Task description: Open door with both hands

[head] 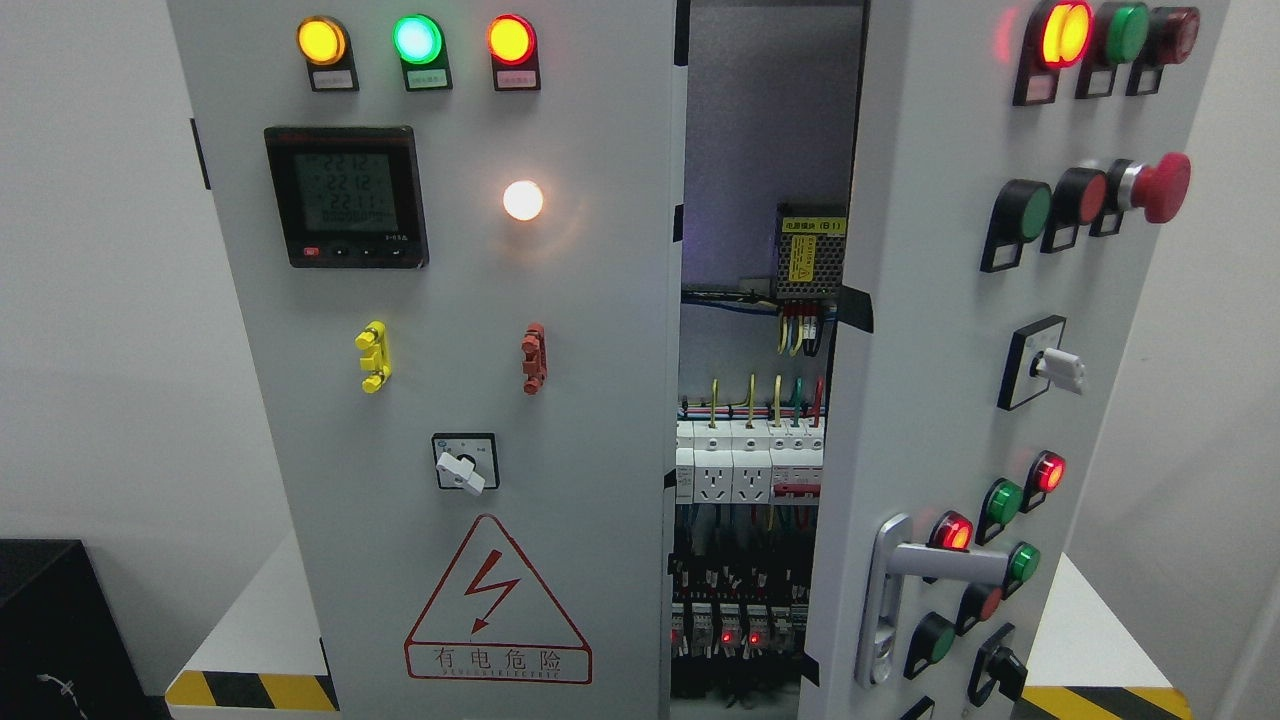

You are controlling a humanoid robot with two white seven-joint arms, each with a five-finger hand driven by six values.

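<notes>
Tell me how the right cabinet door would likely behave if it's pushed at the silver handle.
The right door already stands ajar, so it would probably swing on its hinges rather than flex; it looks like stiff sheet metal. Carrying many buttons and switches, it is likely heavy. The silver handle looks smooth, perhaps slippery to fingers.

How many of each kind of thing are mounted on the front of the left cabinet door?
Lit lamps: 4 (yellow lamp, green lamp, red lamp, white lamp)
Digital meter: 1
Rotary switch: 1
Small clips: 2 (yellow clip, red clip)
Warning sign: 1
Total: 9
</notes>
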